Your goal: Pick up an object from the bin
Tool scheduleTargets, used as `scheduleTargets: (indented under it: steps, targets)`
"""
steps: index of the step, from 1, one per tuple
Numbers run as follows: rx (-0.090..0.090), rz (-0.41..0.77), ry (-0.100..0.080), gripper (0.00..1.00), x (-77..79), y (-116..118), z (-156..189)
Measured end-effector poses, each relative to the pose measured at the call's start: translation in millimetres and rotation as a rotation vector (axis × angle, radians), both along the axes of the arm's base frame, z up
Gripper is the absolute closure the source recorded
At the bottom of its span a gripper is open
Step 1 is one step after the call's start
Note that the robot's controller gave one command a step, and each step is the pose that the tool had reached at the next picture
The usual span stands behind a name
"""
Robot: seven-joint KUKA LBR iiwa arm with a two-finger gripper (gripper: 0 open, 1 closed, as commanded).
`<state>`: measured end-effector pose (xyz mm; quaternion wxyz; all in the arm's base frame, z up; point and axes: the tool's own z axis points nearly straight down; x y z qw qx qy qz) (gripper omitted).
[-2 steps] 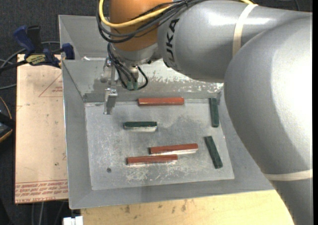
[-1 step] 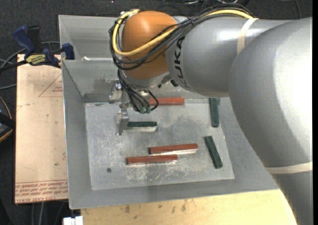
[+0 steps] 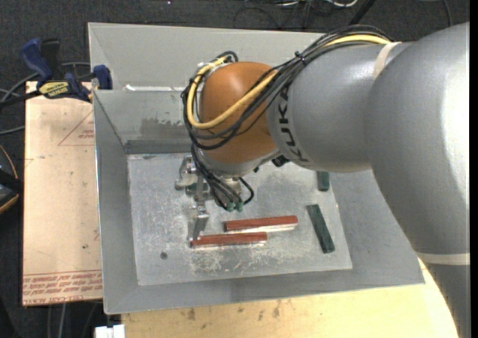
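My gripper (image 3: 199, 216) hangs below the orange dome over the bin floor's middle left. Its lower end comes down at the left end of a long red-brown bar with a silvery edge (image 3: 231, 239), which lies flat along the floor. Whether it touches the bar I cannot tell. A second red-brown bar of the same kind (image 3: 261, 223) lies just above and to the right of the first, roughly parallel to it.
A dark green strip (image 3: 322, 228) lies slanted at the right of the floor. A short dark piece (image 3: 323, 180) shows beside the arm above it. The big arm covers the bin's right and back.
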<state>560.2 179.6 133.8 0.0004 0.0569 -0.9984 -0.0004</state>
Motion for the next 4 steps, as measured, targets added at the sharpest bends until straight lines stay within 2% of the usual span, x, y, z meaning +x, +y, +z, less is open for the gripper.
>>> scheduleTargets:
  steps: [1, 2, 3, 4]
  targets:
    - [0.002, 0.076, -0.001, 0.0, 10.5, -24, -28]
    - [0.001, 0.215, 0.0, 1.0, -60.9, -28, -51]
    - [0.001, 0.214, 0.0, 1.0, -60.9, -29, -51]
    - [0.001, 0.242, -0.004, 1.0, -48.3, -44, 94]
